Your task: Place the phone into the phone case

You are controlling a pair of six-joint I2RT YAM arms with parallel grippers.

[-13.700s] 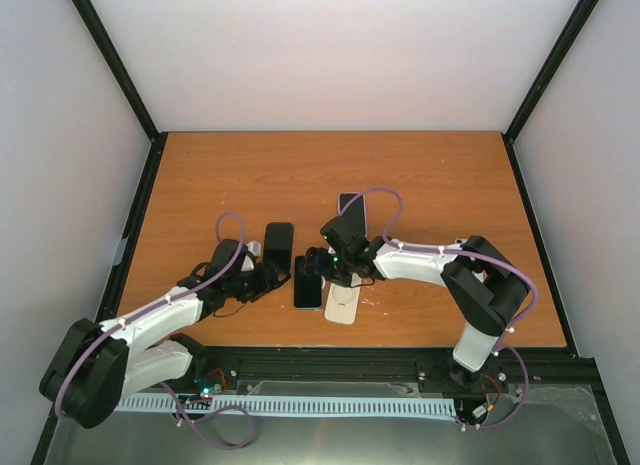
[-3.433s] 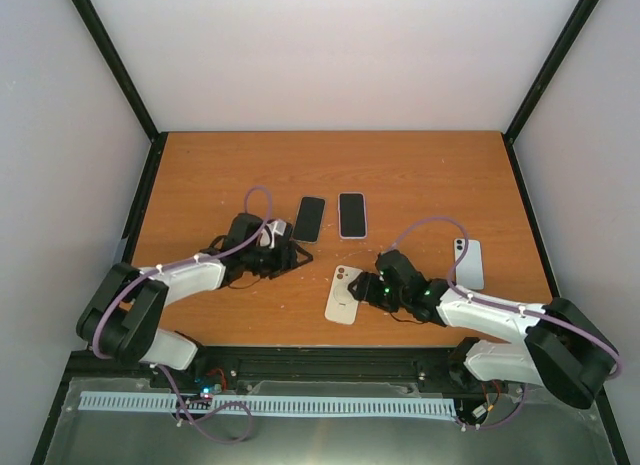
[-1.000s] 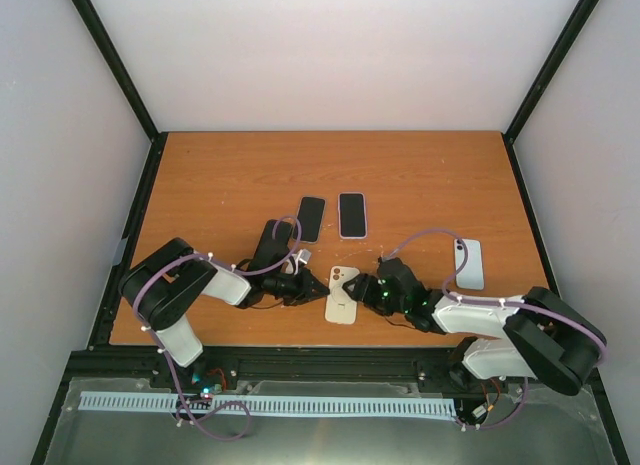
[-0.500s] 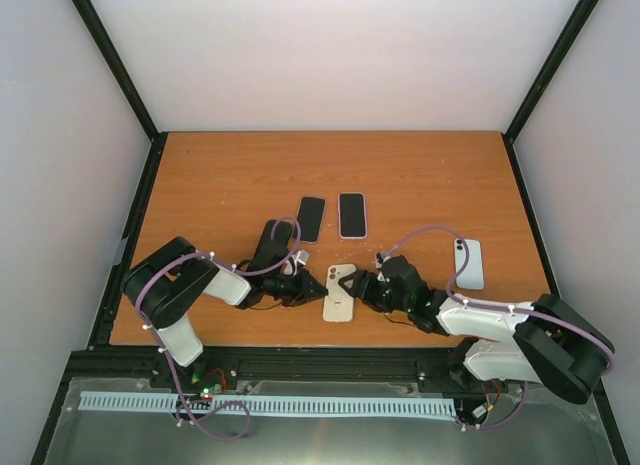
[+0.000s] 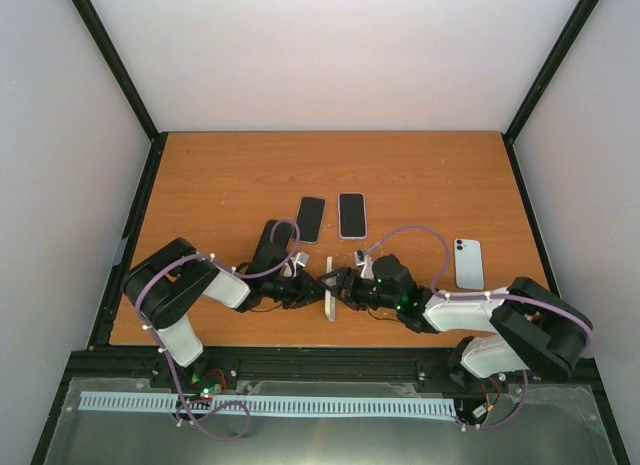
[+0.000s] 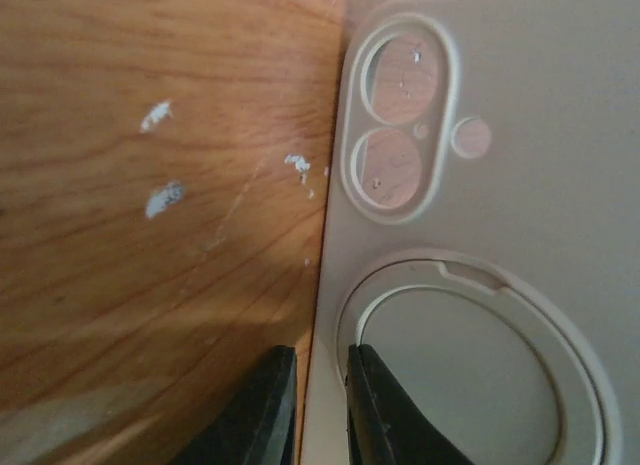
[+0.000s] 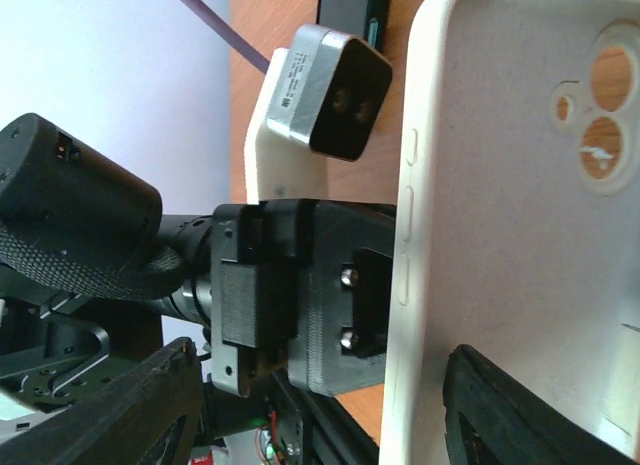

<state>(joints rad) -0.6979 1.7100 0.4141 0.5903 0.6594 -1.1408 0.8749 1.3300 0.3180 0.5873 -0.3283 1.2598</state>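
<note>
The white phone case (image 5: 328,287) stands on its long edge near the table's front. My left gripper (image 5: 316,288) is shut on its edge from the left. In the left wrist view the fingers (image 6: 272,400) pinch the edge of the case (image 6: 500,185), whose back shows the camera cut-out and ring. My right gripper (image 5: 341,284) is open at the case's right side. In the right wrist view the gripper (image 7: 322,353) straddles the side wall of the case (image 7: 500,185). A black phone (image 5: 311,218) and a light-rimmed phone (image 5: 351,215) lie face up behind.
A third phone (image 5: 468,262), pale back up, lies at the right of the wooden table (image 5: 220,185). Black frame posts and white walls close in the table. The left gripper's body and camera (image 7: 320,85) sit close in front of my right gripper.
The case lay flat one second ago, was tilted half a second ago, and now stands on edge. My right gripper has moved left and up with it.
</note>
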